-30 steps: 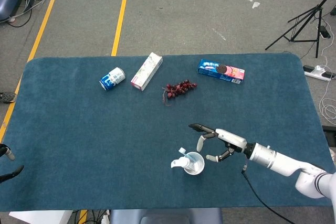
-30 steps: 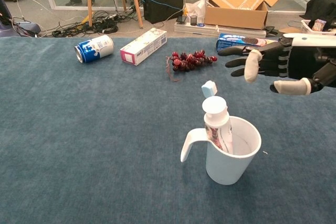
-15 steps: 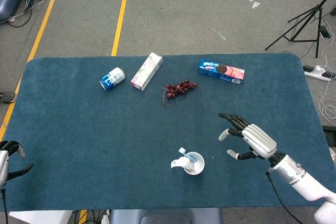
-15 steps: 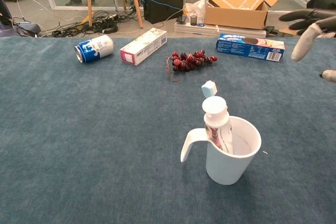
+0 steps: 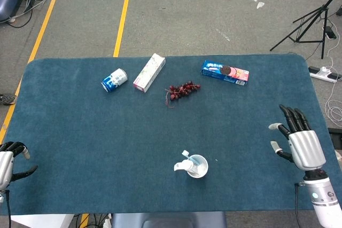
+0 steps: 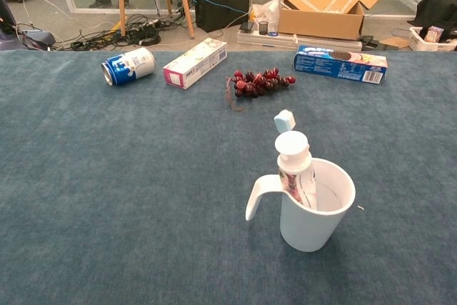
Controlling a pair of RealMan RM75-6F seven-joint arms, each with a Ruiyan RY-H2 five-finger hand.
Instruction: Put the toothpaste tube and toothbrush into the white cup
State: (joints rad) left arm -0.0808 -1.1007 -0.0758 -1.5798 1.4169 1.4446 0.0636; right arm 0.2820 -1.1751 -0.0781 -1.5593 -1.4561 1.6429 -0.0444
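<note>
Down near the front edge of the table [image 5: 64, 132], the white cup [image 6: 318, 212] stands upright with its handle toward my left. Inside it the toothpaste tube [image 6: 294, 169] leans cap-up against the rim on the handle side, and the toothbrush [image 6: 284, 120] head pokes up just behind the cap. Both rise clear above the rim.

My right hand [image 5: 299, 142] hovers at the table's right edge, well apart from the cup, back upward, fingers spread and holding nothing. My left hand [image 5: 8, 159] shows only at the left border of the head view, by the front-left corner of the table; its dark fingers are apart with nothing in them. Neither hand shows in the chest view.

Along the far side lie a blue can [image 5: 114, 80] on its side, a long toothpaste box [image 5: 149, 72] beside it, a bunch of dark grapes [image 5: 183, 89], and a blue cookie packet [image 5: 225, 71] to the right.
</note>
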